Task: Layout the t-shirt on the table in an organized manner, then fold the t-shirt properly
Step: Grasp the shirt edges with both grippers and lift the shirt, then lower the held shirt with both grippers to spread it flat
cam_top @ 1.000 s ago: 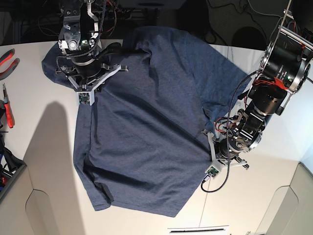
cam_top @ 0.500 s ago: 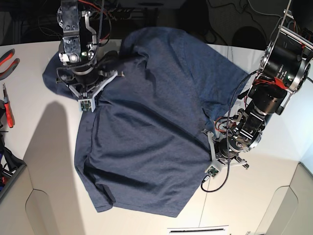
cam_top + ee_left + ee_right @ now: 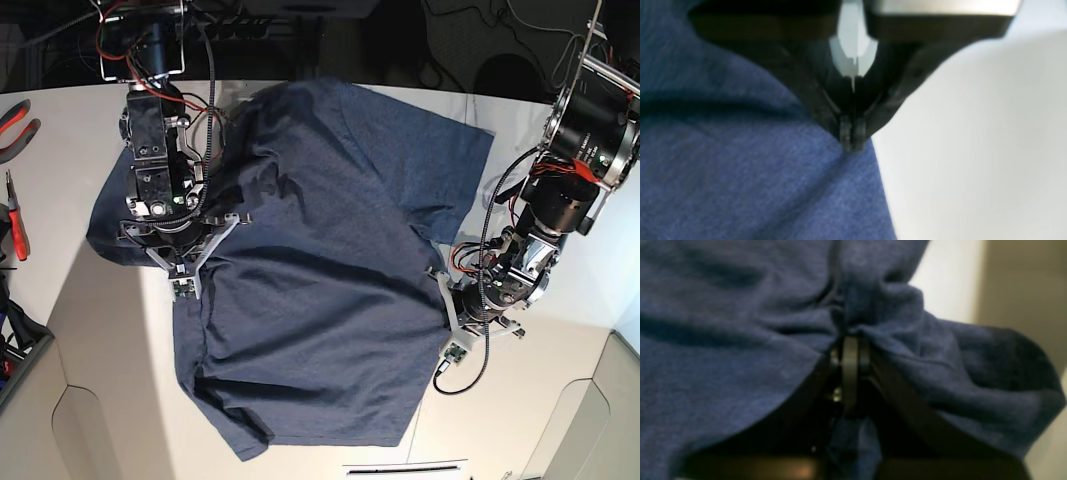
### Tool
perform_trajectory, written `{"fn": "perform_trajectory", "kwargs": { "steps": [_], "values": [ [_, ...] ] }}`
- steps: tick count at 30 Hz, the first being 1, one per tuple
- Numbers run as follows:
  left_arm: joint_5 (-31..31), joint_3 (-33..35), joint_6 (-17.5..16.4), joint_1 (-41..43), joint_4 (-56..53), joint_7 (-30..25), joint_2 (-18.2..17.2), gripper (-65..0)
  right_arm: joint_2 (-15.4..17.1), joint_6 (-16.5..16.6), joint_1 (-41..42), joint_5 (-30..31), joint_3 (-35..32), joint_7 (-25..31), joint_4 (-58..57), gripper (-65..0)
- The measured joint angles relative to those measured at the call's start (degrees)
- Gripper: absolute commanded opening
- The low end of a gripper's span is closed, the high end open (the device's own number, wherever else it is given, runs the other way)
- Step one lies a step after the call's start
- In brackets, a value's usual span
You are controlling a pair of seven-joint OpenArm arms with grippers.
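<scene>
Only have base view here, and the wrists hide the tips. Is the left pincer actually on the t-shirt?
Observer: Yes. In the left wrist view the left pincer is shut on the t-shirt, pinching right at its edge, with bare table just beside it.
Operator: And the right one?
Observer: The right pincer is shut too, with cloth gathered into folds around its tips.
Operator: Any lettering near either grip?
Observer: None in either wrist view, only plain blue cloth.
</scene>
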Motion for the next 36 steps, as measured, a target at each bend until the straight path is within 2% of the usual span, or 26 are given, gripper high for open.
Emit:
{"fn": "perform_trajectory", "kwargs": {
  "steps": [5, 9, 16, 20, 25, 29, 30, 35, 36],
  "values": [
    [-0.9, -2.5, -0.4, 2.1, 3.0, 2.3, -1.8, -65.0, 1.8, 0.0, 5.0, -0.7, 0.0, 0.2, -0.7, -65.0],
    [-4.8, -7.4, -1.5, 5.5, 6.8, 5.1, -2.9, -65.0, 4.0, 0.0, 9.0, -0.9, 0.1, 0.9, -5.7, -65.0],
    [-14.3, -17.3, -12.9, 12.5, 13.1, 7.9, -3.5, -65.0, 5.1, 0.0, 13.1, -0.8, 0.2, 4.8, -15.6, -65.0],
    [-18.1, -19.0, -18.7, 14.6, 14.7, 8.3, -3.4, -65.0, 5.1, 0.0, 13.1, -0.9, 0.2, 5.0, -15.7, -65.0],
    [-18.1, -19.1, -18.9, 14.5, 14.7, 8.7, -3.4, -65.0, 5.0, 0.0, 13.1, -0.9, 0.2, 5.1, -15.6, -65.0],
    [-18.0, -19.1, -18.4, 14.5, 14.7, 8.6, -3.4, -65.0, 3.6, 0.0, 12.2, -0.2, 0.2, 4.8, -12.7, -65.0],
    [-17.7, -19.1, -17.4, 14.5, 14.7, 8.4, -3.4, -65.0, 3.3, 0.0, 11.3, 0.2, 0.2, 4.9, -10.9, -65.0],
    [-11.3, -18.9, -6.9, 14.2, 15.2, 4.5, -2.5, -65.0, 0.5, 1.9, 4.6, 2.8, 0.1, 4.4, 1.4, -65.0],
    [-10.5, -18.9, -6.3, 14.1, 15.1, 4.6, -2.6, -65.0, 0.0, 2.6, 3.1, 3.7, 0.0, 4.0, 3.6, -65.0]
  ]
}}
